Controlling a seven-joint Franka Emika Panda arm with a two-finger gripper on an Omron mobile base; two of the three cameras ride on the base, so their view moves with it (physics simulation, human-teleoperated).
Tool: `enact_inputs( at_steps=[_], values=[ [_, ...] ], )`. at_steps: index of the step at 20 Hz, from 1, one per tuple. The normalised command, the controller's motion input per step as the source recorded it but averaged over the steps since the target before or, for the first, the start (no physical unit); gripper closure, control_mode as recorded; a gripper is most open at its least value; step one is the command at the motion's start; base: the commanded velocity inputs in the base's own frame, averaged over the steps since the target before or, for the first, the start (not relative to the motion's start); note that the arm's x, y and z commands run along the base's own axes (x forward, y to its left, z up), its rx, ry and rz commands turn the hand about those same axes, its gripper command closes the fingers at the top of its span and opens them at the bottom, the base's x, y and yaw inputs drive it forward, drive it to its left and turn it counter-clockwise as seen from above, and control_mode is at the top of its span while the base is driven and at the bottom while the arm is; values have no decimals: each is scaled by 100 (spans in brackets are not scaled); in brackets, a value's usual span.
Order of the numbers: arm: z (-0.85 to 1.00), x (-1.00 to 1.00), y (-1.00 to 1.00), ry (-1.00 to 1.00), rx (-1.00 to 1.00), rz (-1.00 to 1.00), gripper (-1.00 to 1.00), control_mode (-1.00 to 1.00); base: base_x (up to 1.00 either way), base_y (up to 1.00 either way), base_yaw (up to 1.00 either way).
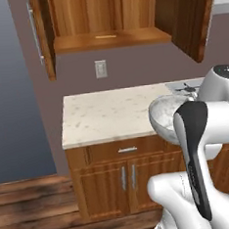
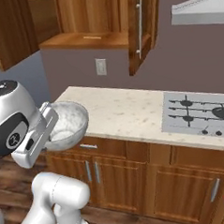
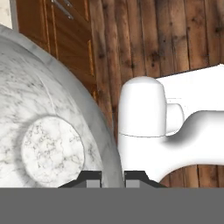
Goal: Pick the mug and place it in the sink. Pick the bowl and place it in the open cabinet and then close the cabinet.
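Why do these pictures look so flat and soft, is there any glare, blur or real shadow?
Left base view: even light, soft pixelated edges, and the bowl has a shaded underside. Right base view: no glare on the counter, and the open cabinet is dim inside. Hand view: the claw grips the bowl's rim, close and slightly soft.

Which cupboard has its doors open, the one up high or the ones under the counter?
The high cabinet on the wall. Both its doors are swung out, showing a bare wooden shelf. The lower cupboards under the counter are all shut.
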Motion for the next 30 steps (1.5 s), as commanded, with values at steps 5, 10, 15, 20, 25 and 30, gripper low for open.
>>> enact_inputs(
  at_steps=[5,10,15,20,25,30],
  values=[
    [0,0,0,0,0,0,100,100,61,35,0],
    [0,0,0,0,0,0,100,100,75,-6,0],
    [0,0,0,0,0,0,100,100,57,-4,0],
    [0,0,0,0,0,0,100,100,42,1,1],
    [0,0,0,0,0,0,100,100,33,0,-12],
    [0,0,0,0,0,0,100,100,15,0,1]
  ],
)
